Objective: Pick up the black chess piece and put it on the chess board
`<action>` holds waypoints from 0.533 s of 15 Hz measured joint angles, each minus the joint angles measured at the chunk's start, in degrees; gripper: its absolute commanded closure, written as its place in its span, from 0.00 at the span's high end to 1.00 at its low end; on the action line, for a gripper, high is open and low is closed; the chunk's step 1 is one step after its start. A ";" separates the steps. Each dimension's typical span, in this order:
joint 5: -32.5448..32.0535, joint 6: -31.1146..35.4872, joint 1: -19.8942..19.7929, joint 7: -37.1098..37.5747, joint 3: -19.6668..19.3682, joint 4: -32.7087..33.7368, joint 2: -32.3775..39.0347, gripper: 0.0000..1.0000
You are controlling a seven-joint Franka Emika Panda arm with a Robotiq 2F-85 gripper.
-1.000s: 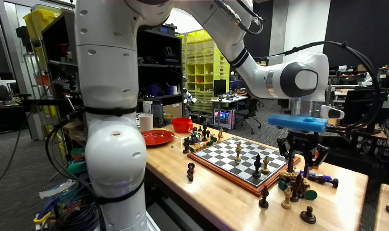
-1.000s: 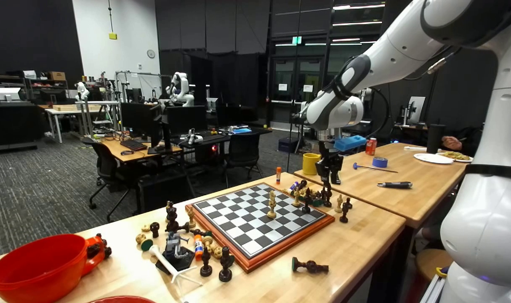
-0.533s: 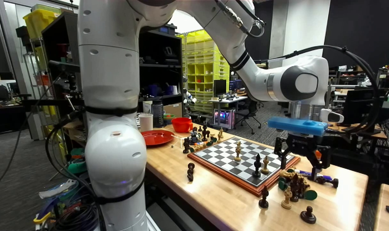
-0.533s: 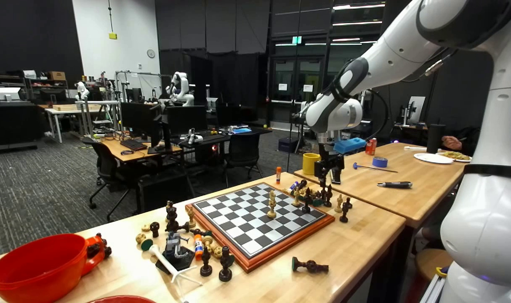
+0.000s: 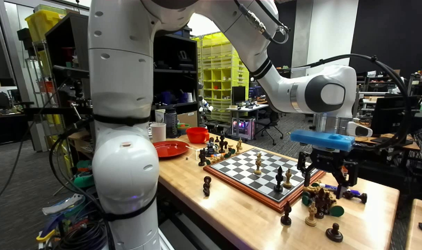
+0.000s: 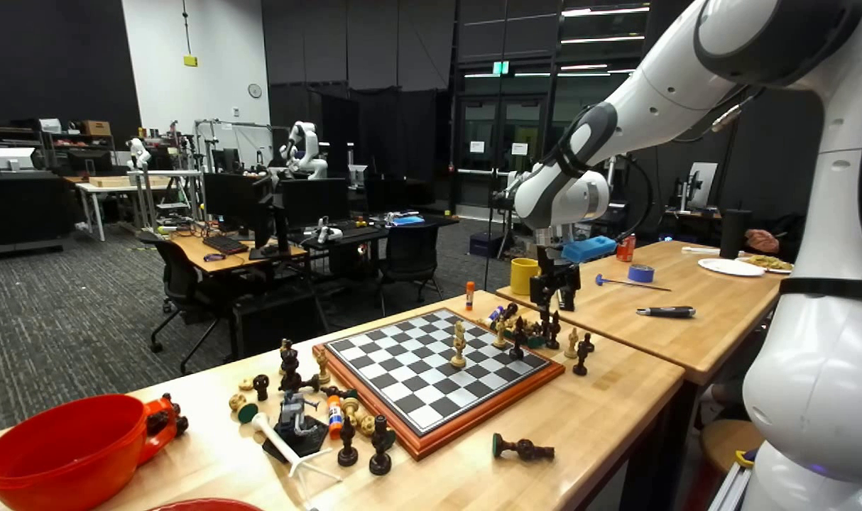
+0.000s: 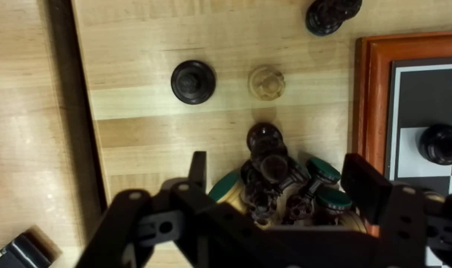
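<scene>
One black chess piece (image 5: 279, 180) is set on the chess board (image 5: 268, 165), but nothing is held by the hand (image 5: 323, 189) spread above heaped chess pieces (image 7: 274, 171), so another transfer is presumably left.

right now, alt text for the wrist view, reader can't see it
An open gripper frames jumbled dark and pale chess pieces on a wooden table. Toward the top stand a dark pawn and a pale piece; at right, a black piece stands on a chess board.
</scene>
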 measured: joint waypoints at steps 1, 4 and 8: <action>0.00 0.00 0.00 0.00 0.00 0.08 0.12 0.52; 0.00 0.00 0.00 0.00 0.00 0.33 0.39 0.28; 0.00 0.00 0.00 0.00 0.00 0.39 0.40 0.01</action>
